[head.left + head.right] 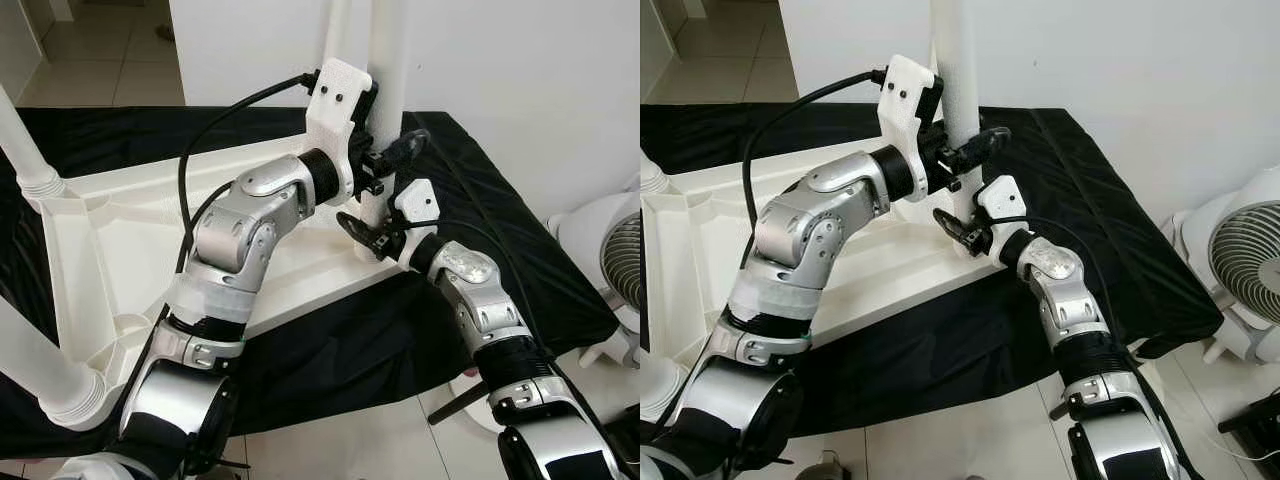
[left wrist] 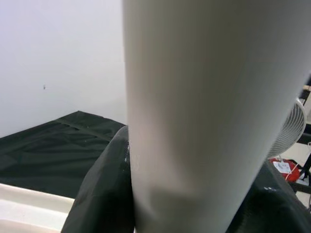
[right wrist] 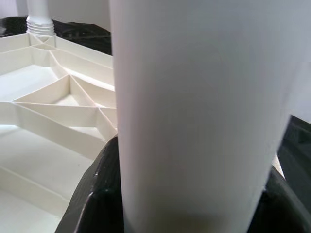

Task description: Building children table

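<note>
A white children's table (image 1: pixel 130 250) lies upside down on a black cloth (image 1: pixel 500 250), its ribbed underside facing up. At its near right corner a white table leg (image 1: pixel 388 60) stands upright. My left gripper (image 1: pixel 395 150) is shut on this leg, some way above its base. Lower down, close to the socket, my right gripper (image 1: pixel 365 232) is shut on the same leg. In the left wrist view the leg (image 2: pixel 204 111) stands between dark fingers (image 2: pixel 97 194). The right wrist view has the leg (image 3: pixel 199 111) between its fingers (image 3: pixel 92 204), with the table's ribs (image 3: pixel 58 97) behind.
Two more legs rise from the table at the far left (image 1: pixel 25 150) and the near left (image 1: pixel 40 375). A white fan (image 1: pixel 615 260) stands on the tiled floor to the right. A white wall runs close behind the cloth.
</note>
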### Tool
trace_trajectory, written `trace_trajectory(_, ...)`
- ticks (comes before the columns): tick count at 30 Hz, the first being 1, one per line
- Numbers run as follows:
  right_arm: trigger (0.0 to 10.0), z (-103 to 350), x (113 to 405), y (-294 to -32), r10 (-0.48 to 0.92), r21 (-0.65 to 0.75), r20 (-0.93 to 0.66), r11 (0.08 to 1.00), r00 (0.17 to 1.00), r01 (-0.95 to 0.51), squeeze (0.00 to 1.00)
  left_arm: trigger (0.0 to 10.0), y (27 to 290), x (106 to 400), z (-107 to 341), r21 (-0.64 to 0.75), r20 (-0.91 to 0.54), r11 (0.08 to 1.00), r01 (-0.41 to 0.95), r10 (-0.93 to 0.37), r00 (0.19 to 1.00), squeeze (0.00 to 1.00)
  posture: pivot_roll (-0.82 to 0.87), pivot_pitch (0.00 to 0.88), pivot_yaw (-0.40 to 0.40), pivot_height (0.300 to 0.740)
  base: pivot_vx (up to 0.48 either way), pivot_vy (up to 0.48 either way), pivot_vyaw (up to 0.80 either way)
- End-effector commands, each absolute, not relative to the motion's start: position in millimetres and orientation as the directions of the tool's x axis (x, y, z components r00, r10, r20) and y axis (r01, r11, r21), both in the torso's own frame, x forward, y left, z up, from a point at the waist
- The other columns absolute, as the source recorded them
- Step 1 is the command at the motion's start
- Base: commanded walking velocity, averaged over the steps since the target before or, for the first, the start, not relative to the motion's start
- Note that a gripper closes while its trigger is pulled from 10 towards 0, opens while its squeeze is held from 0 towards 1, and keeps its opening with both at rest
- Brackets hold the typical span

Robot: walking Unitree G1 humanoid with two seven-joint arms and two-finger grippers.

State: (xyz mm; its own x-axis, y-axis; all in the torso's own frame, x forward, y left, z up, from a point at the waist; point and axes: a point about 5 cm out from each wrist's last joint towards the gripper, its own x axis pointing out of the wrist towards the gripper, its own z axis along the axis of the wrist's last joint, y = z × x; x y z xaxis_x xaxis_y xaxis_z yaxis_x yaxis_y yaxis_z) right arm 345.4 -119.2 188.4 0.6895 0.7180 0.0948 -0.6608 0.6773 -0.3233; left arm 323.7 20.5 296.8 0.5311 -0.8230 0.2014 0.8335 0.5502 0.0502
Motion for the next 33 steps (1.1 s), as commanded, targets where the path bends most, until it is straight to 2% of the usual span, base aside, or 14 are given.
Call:
trace_trajectory(1,10.0,189.1,345.5,-125.5,0.705,-0.322,0.108,0.692,0.701,-0.646,0.0,0.0,13.7,321.4,293.6,0.055,0.182,0.504,0.862,-0.854,0.488,0.0,0.09,0.0,-0.059,0.74,0.0,0.0,0.0)
trace_trajectory(9,10.0,188.0,347.5,-126.8,0.69,-0.311,0.109,0.707,0.715,-0.635,0.0,0.0,17.3,322.2,297.2,0.071,0.196,0.527,0.847,-0.84,0.507,0.0,0.09,0.0,-0.064,0.74,0.0,0.0,0.0)
trace_trajectory(10,10.0,188.2,348.8,-127.9,0.68,-0.294,0.115,0.719,0.724,-0.63,0.79,3.1,17.3,322.1,297.2,0.076,0.193,0.532,0.843,-0.838,0.511,0.0,0.09,0.0,-0.065,0.74,0.0,0.0,0.0)
trace_trajectory(11,10.0,188.4,349.7,-128.8,0.673,-0.28,0.118,0.728,0.73,-0.626,0.79,3.1,17.2,322.0,297.2,0.079,0.191,0.535,0.841,-0.836,0.514,0.0,0.09,0.0,-0.065,0.74,0.0,0.0,0.0)
trace_trajectory(12,10.0,189.0,350.3,-129.5,0.667,-0.273,0.124,0.734,0.734,-0.621,1.0,10.0,17.2,322.4,297.0,0.079,0.184,0.546,0.834,-0.83,0.526,0.0,0.09,0.0,-0.067,0.74,0.0,0.0,0.0)
trace_trajectory(14,10.0,190.0,350.9,-130.2,0.659,-0.27,0.133,0.743,0.741,-0.613,1.0,10.0,17.4,322.7,297.6,0.079,0.188,0.556,0.827,-0.823,0.536,0.0,0.09,0.0,-0.067,0.74,0.0,0.0,0.0)
trace_trajectory(18,10.0,194.3,353.3,-128.8,0.606,-0.259,0.173,0.789,0.777,-0.557,1.0,10.0,20.0,327.1,302.9,0.056,0.212,0.636,0.769,-0.761,0.613,0.0,0.1,0.0,-0.07,0.74,0.0,0.0,0.0)
trace_trajectory(22,10.0,194.6,353.7,-127.4,0.594,-0.26,0.178,0.797,0.784,-0.545,1.0,10.0,20.6,328.3,304.0,0.055,0.217,0.657,0.752,-0.743,0.633,0.0,0.1,0.0,-0.071,0.74,0.0,0.0,0.0)
trace_trajectory(23,10.0,192.5,354.5,-123.0,0.564,-0.268,0.176,0.816,0.807,-0.512,1.0,10.0,20.6,330.4,306.2,0.055,0.222,0.695,0.716,-0.708,0.67,0.0,0.1,0.0,-0.077,0.74,0.0,0.0,0.0)
trace_trajectory(24,10.0,189.1,353.8,-114.2,0.536,-0.28,0.176,0.832,0.826,-0.48,0.0,10.0,19.8,332.1,310.1,0.059,0.235,0.737,0.674,-0.666,0.708,0.0,0.1,0.0,-0.08,0.74,0.0,0.0,0.0)
trace_trajectory(26,10.0,184.2,352.2,-102.2,0.491,-0.279,0.18,0.856,0.852,-0.435,0.0,10.0,18.4,334.0,314.7,0.063,0.251,0.788,0.612,-0.607,0.755,0.0,0.11,0.0,-0.084,0.74,0.0,0.0,0.0)
trace_trajectory(29,10.0,182.0,351.9,-97.7,0.465,-0.262,0.181,0.872,0.867,-0.413,0.0,10.0,17.7,334.9,316.0,0.065,0.253,0.808,0.586,-0.581,0.773,0.0,0.11,0.0,-0.084,0.74,0.0,0.0,0.0)
trace_trajectory(32,10.0,176.8,353.2,-88.1,0.348,-0.255,0.184,0.92,0.919,-0.298,0.0,10.0,13.1,335.7,316.8,0.068,0.248,0.857,0.511,-0.51,0.824,0.0,0.12,0.0,-0.09,0.74,0.0,0.0,0.0)
trace_trajectory(33,10.0,176.8,353.2,-88.1,0.348,-0.255,0.184,0.92,0.919,-0.298,0.0,10.0,13.1,335.7,316.8,0.068,0.248,0.857,0.511,-0.51,0.824,0.0,0.12,0.0,-0.09,0.74,0.0,0.0,0.0)
